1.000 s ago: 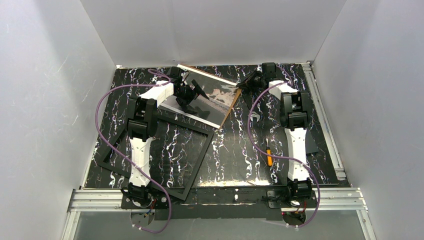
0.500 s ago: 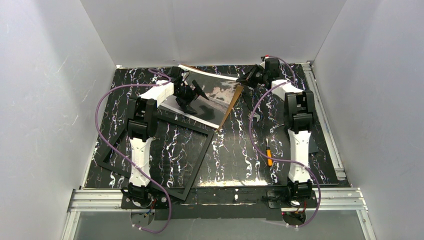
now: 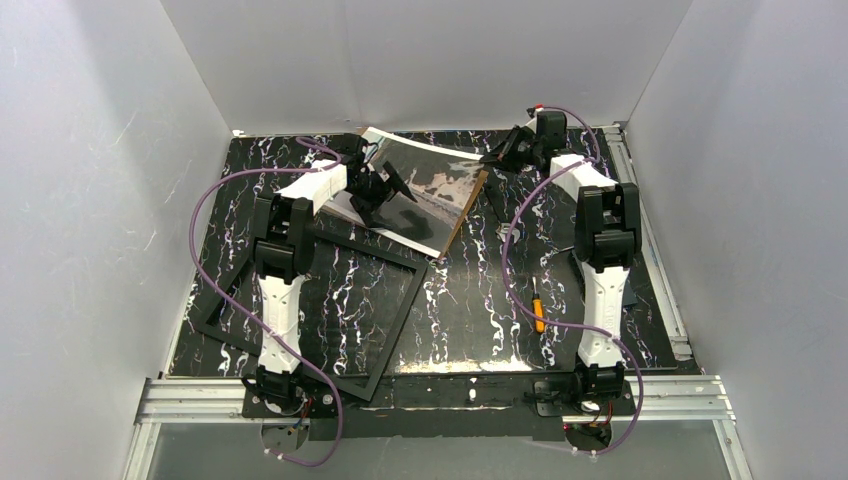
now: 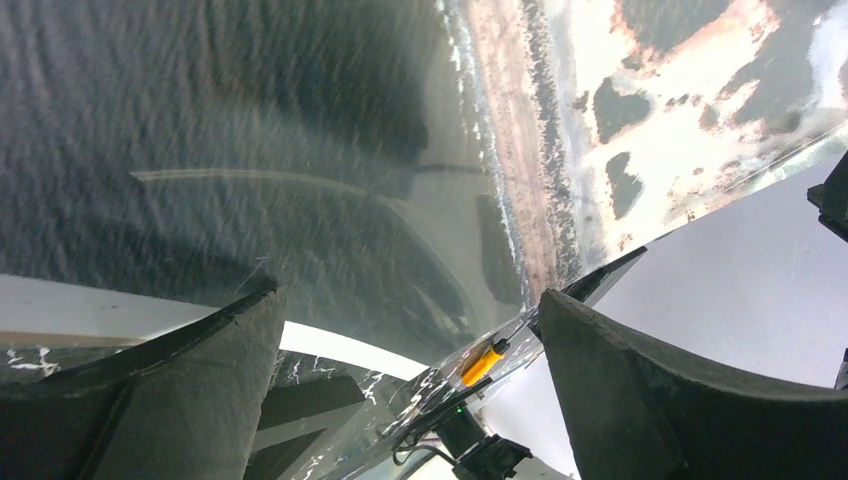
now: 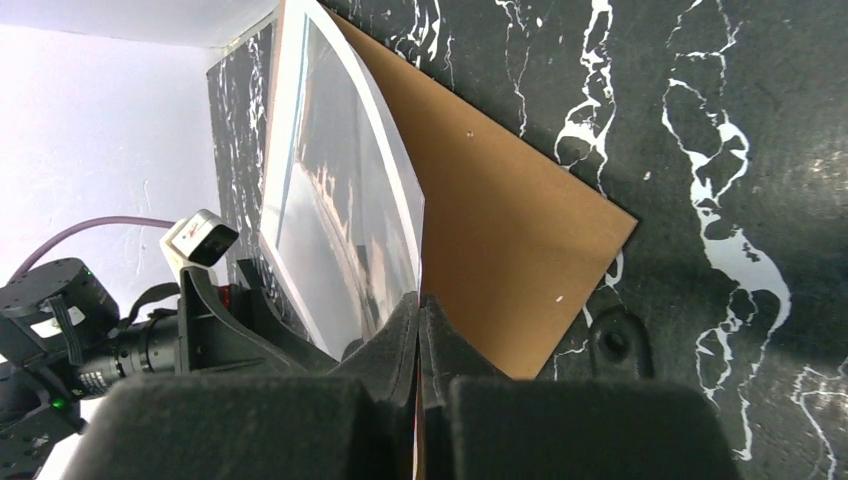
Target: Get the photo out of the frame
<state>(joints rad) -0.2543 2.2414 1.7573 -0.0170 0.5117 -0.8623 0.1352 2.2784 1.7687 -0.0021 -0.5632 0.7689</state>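
Observation:
The photo [image 3: 430, 185], a glossy landscape print on a brown board, lies at the back of the table with its right edge raised. My right gripper [image 3: 497, 158] is shut on that edge. In the right wrist view the gripper [image 5: 418, 315] pinches the white-bordered print [image 5: 340, 220], which bows away from the brown board [image 5: 500, 220]. My left gripper [image 3: 385, 190] is open, its fingers astride the print's left part. In the left wrist view the gripper [image 4: 410, 370] is open over the grey water [image 4: 250, 130]. The empty black frame [image 3: 400, 325] lies flat at the front left.
An orange-handled screwdriver [image 3: 537, 307] lies by the right arm and also shows in the left wrist view [image 4: 482, 362]. A flat black piece [image 3: 622, 292] lies right of that arm. White walls close in three sides. The table is black marble-patterned [image 3: 470, 300].
My right gripper has moved back and up with the photo's right edge, tilting it higher. The right arm has stretched further back. The left gripper has hardly moved.

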